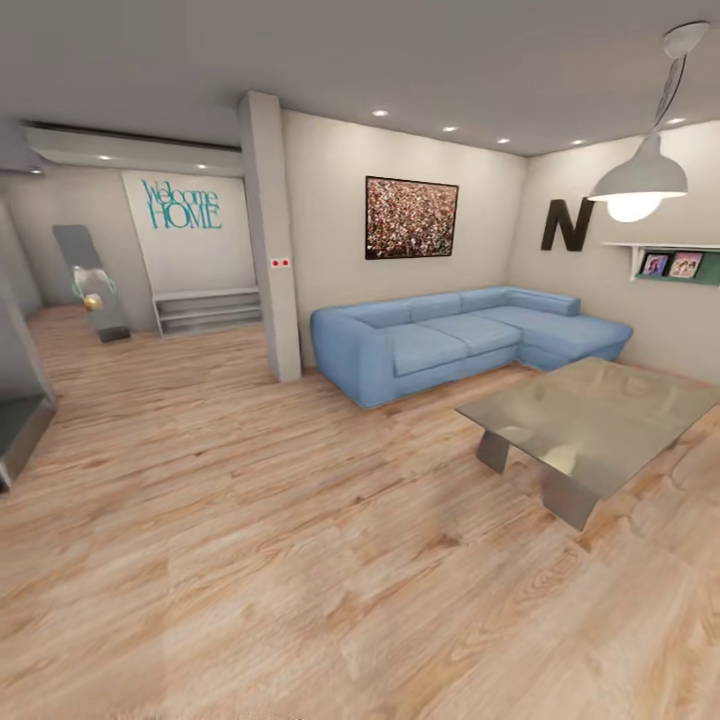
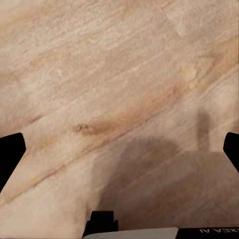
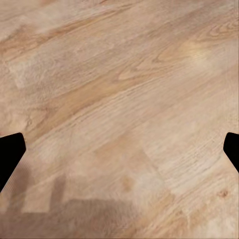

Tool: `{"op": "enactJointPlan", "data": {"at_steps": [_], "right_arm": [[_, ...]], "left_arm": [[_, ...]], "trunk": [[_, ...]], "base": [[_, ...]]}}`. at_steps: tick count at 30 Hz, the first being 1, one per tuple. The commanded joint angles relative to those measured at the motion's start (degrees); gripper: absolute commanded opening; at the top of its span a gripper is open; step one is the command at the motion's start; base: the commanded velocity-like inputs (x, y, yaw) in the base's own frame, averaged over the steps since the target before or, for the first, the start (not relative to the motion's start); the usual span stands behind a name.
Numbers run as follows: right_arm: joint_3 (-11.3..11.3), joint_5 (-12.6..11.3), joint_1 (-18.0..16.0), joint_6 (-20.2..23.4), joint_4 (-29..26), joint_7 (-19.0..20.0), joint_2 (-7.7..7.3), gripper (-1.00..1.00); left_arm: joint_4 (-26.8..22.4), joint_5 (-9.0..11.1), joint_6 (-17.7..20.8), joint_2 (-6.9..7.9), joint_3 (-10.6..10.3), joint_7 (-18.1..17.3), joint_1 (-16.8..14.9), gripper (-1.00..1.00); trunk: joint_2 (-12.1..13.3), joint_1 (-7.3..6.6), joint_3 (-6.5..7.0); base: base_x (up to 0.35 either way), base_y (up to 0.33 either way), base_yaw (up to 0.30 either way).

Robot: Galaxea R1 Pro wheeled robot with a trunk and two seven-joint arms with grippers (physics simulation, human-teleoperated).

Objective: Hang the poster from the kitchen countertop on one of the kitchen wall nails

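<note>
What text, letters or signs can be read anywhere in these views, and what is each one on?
"Welcome HOME": teal lettering on the pale far wall panel.
"N": big dark letter on the right wall, beside the shelf.
"XEA AI", upside down and cut off: white print on the robot's dark body in the left wrist view.
Shelf photos: too small to read.

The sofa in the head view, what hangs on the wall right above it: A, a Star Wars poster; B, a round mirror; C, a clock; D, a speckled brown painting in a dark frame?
D: a wide speckled brown painting in a dark frame hangs on the wall just above the blue sofa.
</note>
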Motion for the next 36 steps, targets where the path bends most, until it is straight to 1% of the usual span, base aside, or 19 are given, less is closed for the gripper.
{"op": "enactJointPlan", "data": {"at_steps": [1,5,10,29,36], "right_arm": [[0.0,0.0,0.0,-0.2,0.0,0.0,-0.03,1.0],[0.0,0.0,0.0,-0.2,0.0,0.1,-0.11,1.0],[0.0,0.1,0.0,-0.3,0.2,0.0,-0.16,1.0],[0.1,0.3,0.1,-0.5,0.8,-0.1,0.11,1.0],[0.2,0.4,0.1,-0.5,0.8,-0.1,0.17,1.0]], "left_arm": [[-0.1,-0.1,0.0,-0.03,0.0,0.0,0.0,1.0],[-0.1,-0.1,0.0,-0.02,0.0,0.0,0.0,1.0],[-0.1,-0.1,-0.1,0.0,0.0,0.0,0.0,1.0],[-0.1,-0.1,-0.1,0.0,0.0,0.0,0.0,1.0],[-0.1,0.0,-0.1,0.02,0.2,0.0,0.0,1.0]], "trunk": [[0.0,0.0,-0.05],[0.0,0.0,-0.05],[0.0,0.0,-0.05],[0.0,0.0,-0.05],[0.0,0.0,-0.05]], "base": [[0.0,0.0,0.235],[-0.09,-0.085,0.135],[-0.202,-0.19,0.218],[-0.241,-0.224,0.287],[-0.097,-0.059,0.293]]}}
